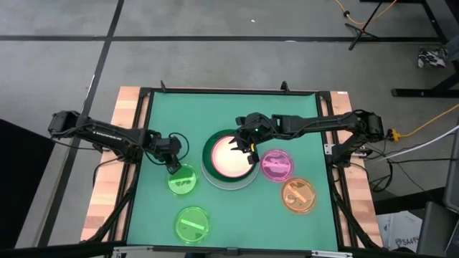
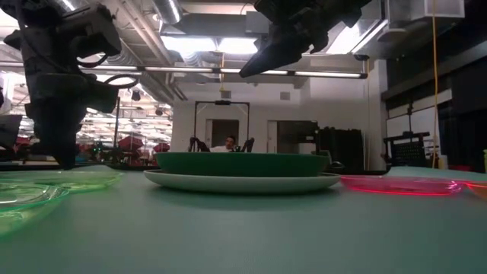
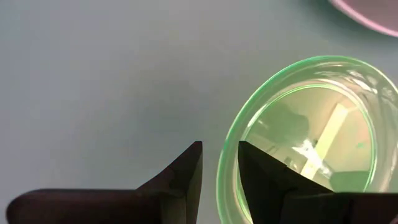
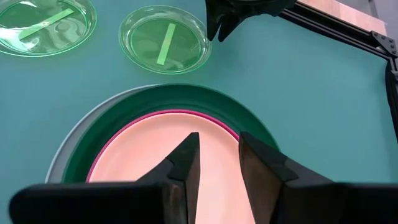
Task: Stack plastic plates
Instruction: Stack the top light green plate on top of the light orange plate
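Observation:
A stack sits mid-table: a pale plate (image 1: 248, 180) at the bottom, then a dark green plate (image 4: 186, 99), a pink plate (image 4: 174, 114) and a cream plate (image 1: 229, 166) on top. My right gripper (image 4: 219, 155) hovers above the stack's far right part, slightly open and empty. My left gripper (image 3: 221, 163) is down at the far rim of a translucent green plate (image 1: 183, 180). It is open, with one finger inside the rim and one outside. A second green plate (image 1: 191, 223), a magenta plate (image 1: 276, 165) and an orange plate (image 1: 299, 195) lie flat on the mat.
The green mat (image 1: 158, 122) is framed by a dark rail with wooden strips outside it. Bare mat lies along the far side and in the left near corner. In the low view a person shows far off in the room.

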`<state>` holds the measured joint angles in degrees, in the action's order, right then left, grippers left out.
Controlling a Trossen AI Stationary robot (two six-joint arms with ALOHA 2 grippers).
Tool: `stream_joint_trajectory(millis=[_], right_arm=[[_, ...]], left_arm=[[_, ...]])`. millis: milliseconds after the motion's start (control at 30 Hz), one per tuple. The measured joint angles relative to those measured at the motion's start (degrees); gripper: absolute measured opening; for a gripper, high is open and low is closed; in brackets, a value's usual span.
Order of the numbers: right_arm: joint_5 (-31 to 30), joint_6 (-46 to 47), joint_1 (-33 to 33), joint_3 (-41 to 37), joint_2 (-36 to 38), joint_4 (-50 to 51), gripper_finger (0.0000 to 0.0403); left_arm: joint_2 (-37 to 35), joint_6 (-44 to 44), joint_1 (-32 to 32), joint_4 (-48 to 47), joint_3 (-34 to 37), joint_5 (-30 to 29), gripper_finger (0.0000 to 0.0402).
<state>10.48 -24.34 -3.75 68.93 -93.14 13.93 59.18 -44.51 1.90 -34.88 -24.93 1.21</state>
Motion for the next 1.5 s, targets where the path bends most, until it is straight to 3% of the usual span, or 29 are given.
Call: stream_joint_trajectory(millis=[400,700,1500], right_arm=[[0.02,-0.02,0.02,0.00,0.00,0.78,0.0101],[0.03,0.00,0.02,0.00,0.00,1.70,0.0101],[0.02,0.00,0.02,0.00,0.26,1.76,0.0101]], left_arm=[[0.02,-0.21,2.95,-0.10,0.15,-0.46,0.0096],[0.02,-3.15,3.01,0.15,3.25,0.69,0.0096],[0.07,-3.44,3.01,1.58,3.48,1.53,0.0096]])
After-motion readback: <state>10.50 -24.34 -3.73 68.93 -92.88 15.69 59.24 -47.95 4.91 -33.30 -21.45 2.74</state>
